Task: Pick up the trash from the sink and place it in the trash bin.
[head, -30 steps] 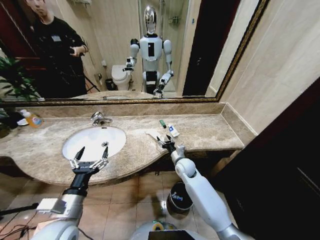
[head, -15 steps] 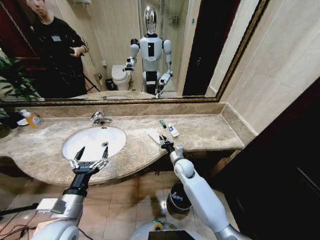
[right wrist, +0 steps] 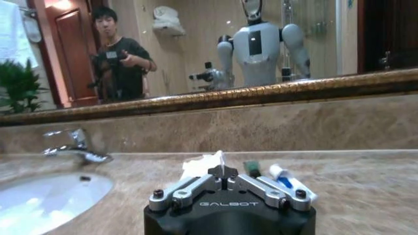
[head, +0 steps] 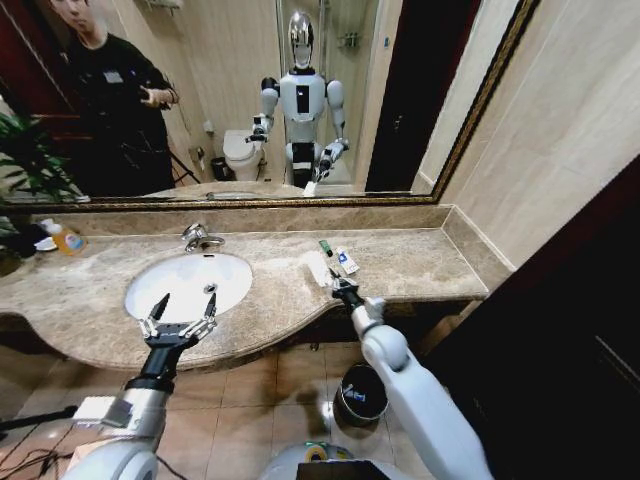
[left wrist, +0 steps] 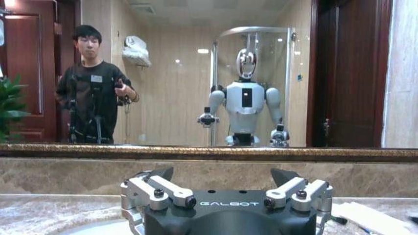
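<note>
White wrapper (head: 317, 268) pinched in right gripper (head: 338, 287)

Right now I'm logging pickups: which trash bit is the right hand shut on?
The flat white paper wrapper, pinched in the right hand. The dark-green piece and the blue-marked white tube lie loose on the marble top beyond it.

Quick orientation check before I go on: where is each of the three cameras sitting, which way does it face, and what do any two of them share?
Head view: high on the robot, looking forward and down at the marble top, sink and mirror; both arms show, the left pincer open over the basin's front, the right pincer shut on the white wrapper.
Left wrist view: behind the left pincer, facing the mirror.
Right wrist view: behind the right pincer, facing the wrapper, the tap and the mirror.
Shared: both wrist views show the robot's reflection.
</note>
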